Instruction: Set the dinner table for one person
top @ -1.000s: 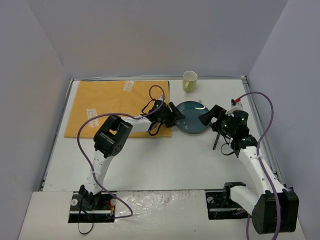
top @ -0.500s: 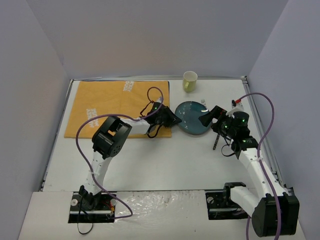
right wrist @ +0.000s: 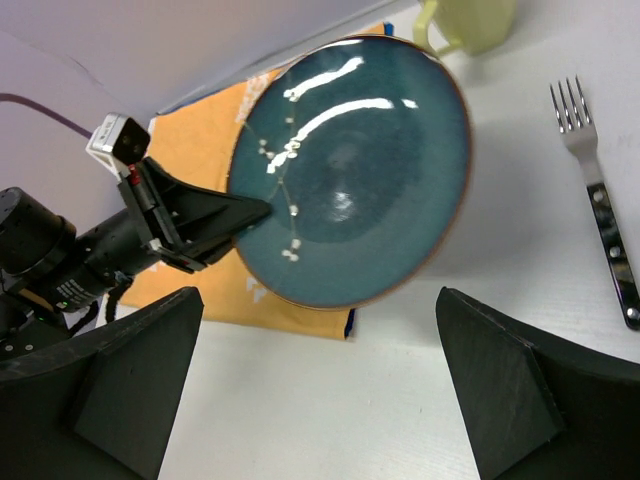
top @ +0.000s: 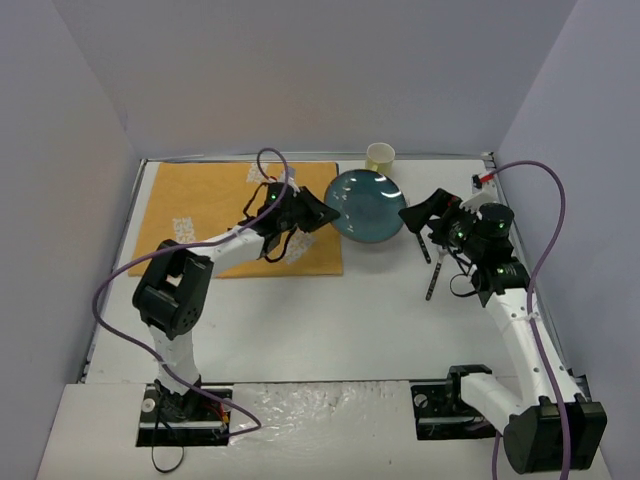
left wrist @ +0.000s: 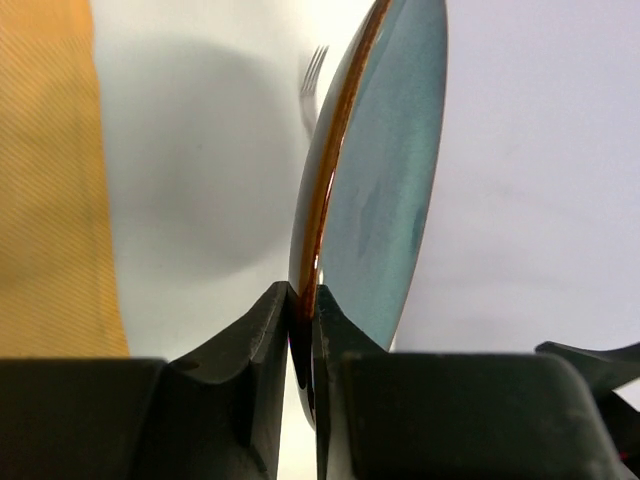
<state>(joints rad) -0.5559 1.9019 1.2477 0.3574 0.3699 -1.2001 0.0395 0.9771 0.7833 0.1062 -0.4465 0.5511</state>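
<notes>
- The left gripper (left wrist: 303,300) is clamped on the rim of a dark blue-green plate (left wrist: 385,180), one finger on each face and the brown edge pinched between them.
- In the top view this left gripper (top: 318,212) reaches out over the right part of the orange-yellow mat (top: 210,215), and the plate (top: 366,205) sticks out from it to the right.
- The plate is held up in the air, roughly level: the left wrist camera sees it almost edge-on, and the right wrist camera sees its glossy upper face (right wrist: 350,170).
- Its rim is clear of the surface.
- The right gripper (right wrist: 318,320) has its jaws spread wide, with nothing between them; it is just right of the plate and apart from it.
- The dinner table (top: 330,320) is the broad white top under everything, with both arm bases at its near edge.
- The mat covers the table's far left part, and its right edge lies below the gripped side of the plate.
- A fork (right wrist: 590,170) lies flat on the table right of the plate, tines pointing to the far side.
- A pale yellow-green mug (top: 380,160) stands upright at the far edge, just behind the plate.
</notes>
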